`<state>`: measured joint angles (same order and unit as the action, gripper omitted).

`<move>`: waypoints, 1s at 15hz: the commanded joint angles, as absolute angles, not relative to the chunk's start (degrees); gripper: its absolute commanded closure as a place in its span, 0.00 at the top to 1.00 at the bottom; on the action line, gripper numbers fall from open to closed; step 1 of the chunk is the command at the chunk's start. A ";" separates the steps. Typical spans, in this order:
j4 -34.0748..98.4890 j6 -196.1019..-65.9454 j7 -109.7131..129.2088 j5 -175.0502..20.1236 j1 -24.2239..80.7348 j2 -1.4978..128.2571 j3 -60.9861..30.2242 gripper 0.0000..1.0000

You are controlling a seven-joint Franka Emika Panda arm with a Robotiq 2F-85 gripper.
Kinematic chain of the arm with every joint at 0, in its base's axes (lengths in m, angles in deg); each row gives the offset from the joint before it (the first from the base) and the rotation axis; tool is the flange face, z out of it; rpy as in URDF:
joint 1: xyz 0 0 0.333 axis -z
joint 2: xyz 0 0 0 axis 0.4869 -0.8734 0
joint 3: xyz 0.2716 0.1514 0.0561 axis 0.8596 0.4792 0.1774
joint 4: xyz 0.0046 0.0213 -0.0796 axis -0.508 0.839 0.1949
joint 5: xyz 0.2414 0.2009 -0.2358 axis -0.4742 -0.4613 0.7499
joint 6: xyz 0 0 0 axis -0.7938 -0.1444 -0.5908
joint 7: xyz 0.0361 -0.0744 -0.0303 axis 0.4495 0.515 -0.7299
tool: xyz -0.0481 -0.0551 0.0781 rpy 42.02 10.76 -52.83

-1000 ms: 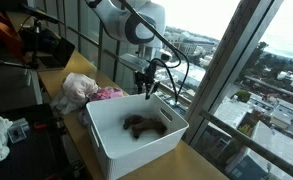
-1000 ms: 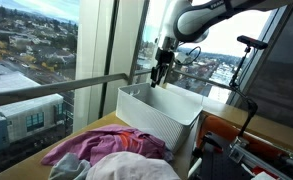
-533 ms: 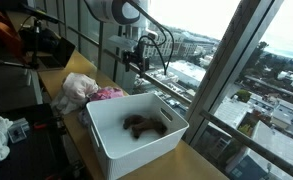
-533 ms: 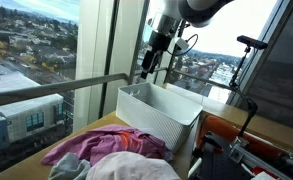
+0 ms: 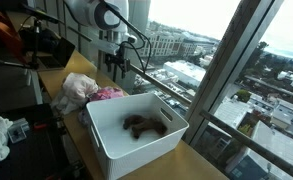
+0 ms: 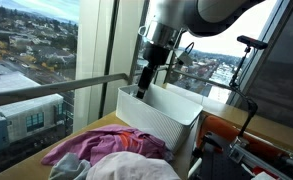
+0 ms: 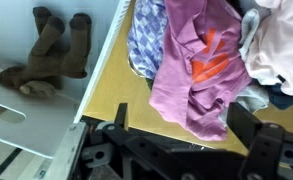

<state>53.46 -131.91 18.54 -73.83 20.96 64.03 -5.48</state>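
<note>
The gripper (image 5: 117, 68) hangs released, its fingers (image 7: 117, 122) spread wide with nothing between them. In an exterior view it sits in the upper middle of the frame, above the gap between the white bin (image 5: 111, 150) and the heap of clothes to the left. In both exterior views it is clear of everything, well above the table (image 7: 136, 112).

In the wrist view the gripper (image 7: 181, 142) fills the bottom edge. The thing nearest to it is the purple shirt (image 7: 191, 70), which lies crumpled on the wood in the middle of the frame and reaches down almost to the fingers. A blue patterned cloth (image 7: 146, 40) lies against the shirt's left side, and a pale garment (image 7: 276, 45) overlaps it at the upper right.

The bin's rim (image 7: 104, 60) runs slantwise left of the clothes. Inside the bin, at the upper left of the frame, lies a brown stuffed animal, on the white floor
</note>
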 commanded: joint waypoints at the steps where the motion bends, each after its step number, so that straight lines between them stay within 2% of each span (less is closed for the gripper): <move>1: 56.24 -135.37 17.47 -72.78 19.56 62.86 -4.49 1.00; 5: 56.97 -137.58 16.28 -71.92 17.54 59.09 -4.11 1.00; 10: 55.01 -144.04 11.29 -63.54 14.58 49.09 -8.06 1.00; 15: 50.80 -143.33 10.09 -62.50 12.82 39.83 -10.12 0.98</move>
<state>54.55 -144.05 11.38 -63.69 14.79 44.70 -8.62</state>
